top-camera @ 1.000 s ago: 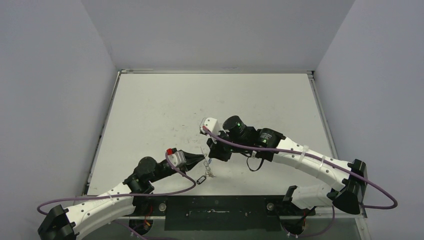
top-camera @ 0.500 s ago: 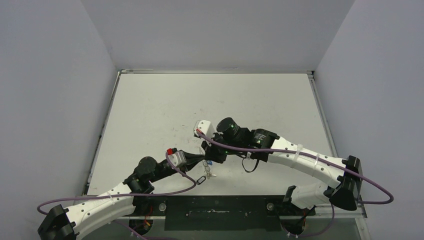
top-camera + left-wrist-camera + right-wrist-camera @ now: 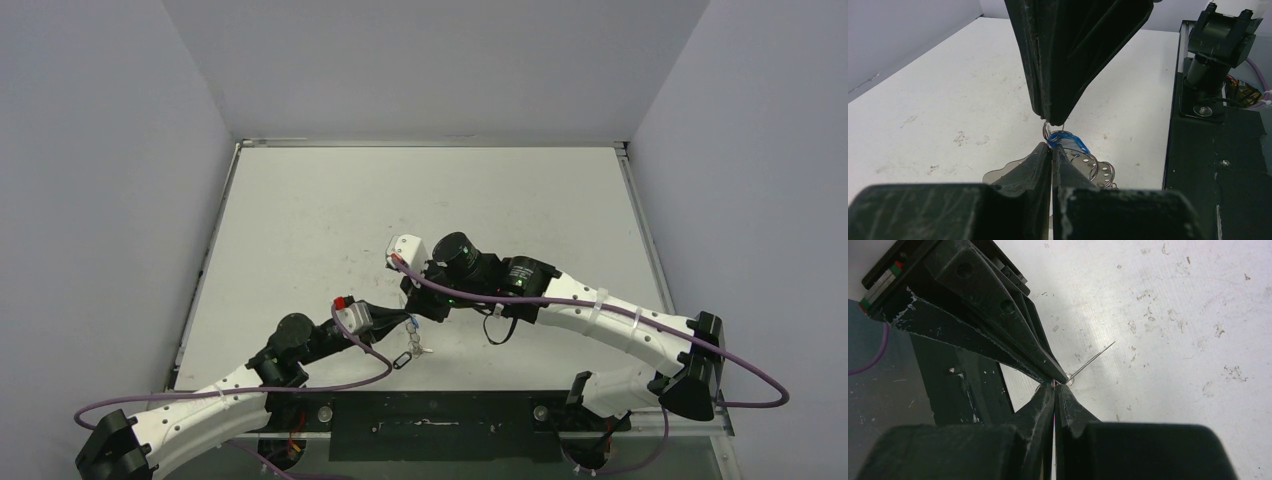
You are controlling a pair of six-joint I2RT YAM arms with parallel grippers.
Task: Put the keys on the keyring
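Blue plastic key head, held at the meeting point of two closed grippers.

**Top external view.** The blue-headed key (image 3: pixel 413 322) sits near the near edge of the table (image 3: pixel 330 220), about midway between left and right. The left gripper (image 3: pixel 404 322) points at it from the left. The right gripper (image 3: pixel 419 315) points at it from the right and far side. They meet tip to tip, so neither arm is nearer. The dark-framed key (image 3: pixel 402 360) tag is just nearer than the tips, with its long axis running near-left to far-right.

**Left wrist view.** The left jaws are pressed fully together, and so are the right jaws, which stand directly above them. The blue head touches the left tips, and its long axis runs from them toward the near edge. A wire loop (image 3: pixel 1046 132) stands between the two tips; which gripper pinches it cannot be told. A grey metal key with dimples spreads below and beyond the tips. Whether it lies on the table or hangs is unclear.

**Right wrist view.** The right jaws are closed, with the left gripper's tip meeting them. A thin straight wire (image 3: pixel 1093 359) slants from the junction over the open table, away from the near edge. The keys are hidden in this view.

**Judgement.** The next move likely depends on lining up the blue head's hole with the loop's free end.
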